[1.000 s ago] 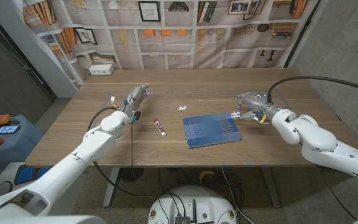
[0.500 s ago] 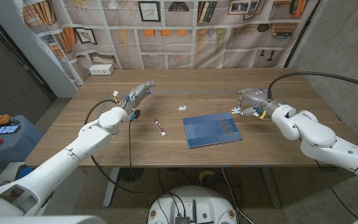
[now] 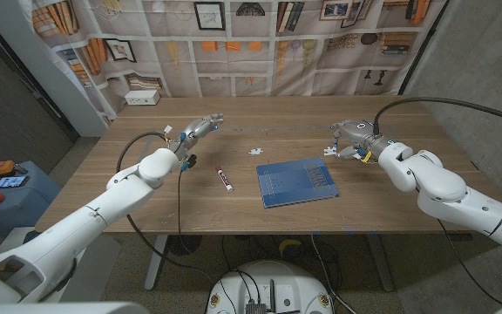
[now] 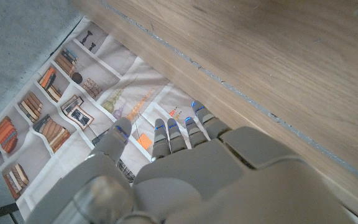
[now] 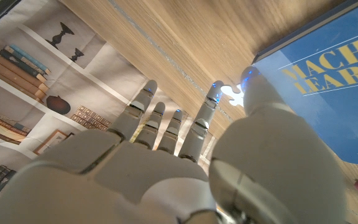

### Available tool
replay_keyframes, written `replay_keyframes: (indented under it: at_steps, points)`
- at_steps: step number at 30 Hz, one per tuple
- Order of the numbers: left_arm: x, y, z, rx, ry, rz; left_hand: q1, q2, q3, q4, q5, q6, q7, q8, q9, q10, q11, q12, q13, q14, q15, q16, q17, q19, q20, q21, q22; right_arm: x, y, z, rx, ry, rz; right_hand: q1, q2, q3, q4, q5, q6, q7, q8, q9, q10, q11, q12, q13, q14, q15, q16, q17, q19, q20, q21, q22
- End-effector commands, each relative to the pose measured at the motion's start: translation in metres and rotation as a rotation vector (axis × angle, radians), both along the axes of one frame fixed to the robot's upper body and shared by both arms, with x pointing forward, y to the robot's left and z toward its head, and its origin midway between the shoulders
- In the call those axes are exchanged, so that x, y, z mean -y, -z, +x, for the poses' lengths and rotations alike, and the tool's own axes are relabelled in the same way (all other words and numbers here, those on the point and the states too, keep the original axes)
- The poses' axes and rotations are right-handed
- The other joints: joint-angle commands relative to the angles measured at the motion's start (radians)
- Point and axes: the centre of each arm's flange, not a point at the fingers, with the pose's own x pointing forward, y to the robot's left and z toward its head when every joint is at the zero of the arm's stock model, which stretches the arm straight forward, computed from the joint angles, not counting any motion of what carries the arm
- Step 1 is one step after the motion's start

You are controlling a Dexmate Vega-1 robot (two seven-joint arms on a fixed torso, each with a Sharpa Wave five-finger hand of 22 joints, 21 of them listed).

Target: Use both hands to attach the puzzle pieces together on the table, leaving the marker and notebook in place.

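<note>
My right hand [image 3: 350, 137] hovers past the far right corner of the blue notebook [image 3: 297, 182]. It pinches a small white puzzle piece [image 3: 329, 150] between thumb and a finger. In the right wrist view the piece [image 5: 231, 93] sits at the fingertips, beside the notebook [image 5: 316, 87]. A second white puzzle piece [image 3: 256, 151] lies on the table beyond the notebook's far left corner. The red-and-white marker [image 3: 224, 179] lies left of the notebook. My left hand [image 3: 200, 126] is held over the far left of the table, fingers [image 4: 179, 134] stretched out, holding nothing.
A white box [image 3: 143, 97] stands at the table's far left corner. A printed bookshelf cloth [image 3: 260, 44] hangs behind the table. At the left, off the table, is a low blue stand [image 3: 7, 190] with a phone on it.
My right hand has drawn back from the notebook's corner, toward the far side, carrying the white piece. My left hand has reached farther out and to the right.
</note>
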Motion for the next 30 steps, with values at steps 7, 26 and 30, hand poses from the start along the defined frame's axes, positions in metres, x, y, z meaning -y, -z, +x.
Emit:
replay_keyframes:
  at_steps: [7,26,30]
  points:
    - [0.012,0.006,-0.011,0.134,-0.062,0.309,-0.013,0.072,0.01,0.025,0.0,0.017,-0.01,0.004,0.005,0.015,0.001,-0.002,0.005,0.006,-0.073,0.002,0.005,0.006,-0.035,0.0,0.002,-0.004,-0.012,0.01,-0.004,0.014,0.014,0.009,0.003,0.002,0.004,0.008,0.008,0.002,0.002,0.001,0.007,0.003,-0.005,0.001,0.01,-0.031,0.006,0.005,0.008,-0.004,-0.003,0.003]
    - [0.019,0.006,-0.011,0.195,-0.094,0.576,-0.083,0.046,0.009,0.092,0.004,0.002,-0.06,-0.012,0.003,-0.006,-0.046,-0.015,0.004,-0.082,-0.092,-0.017,0.001,-0.142,-0.065,-0.032,0.003,-0.009,-0.021,0.019,0.008,0.016,0.019,0.008,0.004,0.0,0.005,0.007,0.006,0.002,-0.001,-0.001,0.01,0.0,-0.006,0.001,0.01,-0.031,0.006,0.007,0.008,-0.005,-0.004,0.003]
    - [0.019,0.006,-0.011,0.206,-0.104,0.618,-0.094,0.04,0.01,0.097,0.005,-0.003,-0.066,-0.011,0.002,0.001,-0.068,-0.013,0.003,-0.085,-0.103,-0.013,-0.002,-0.202,-0.071,-0.034,0.004,-0.009,-0.023,0.02,0.012,0.017,0.021,0.008,0.005,0.0,0.006,0.007,0.005,0.002,-0.002,-0.001,0.012,0.0,-0.007,0.001,0.009,-0.031,0.005,0.008,0.007,-0.004,-0.005,0.003]
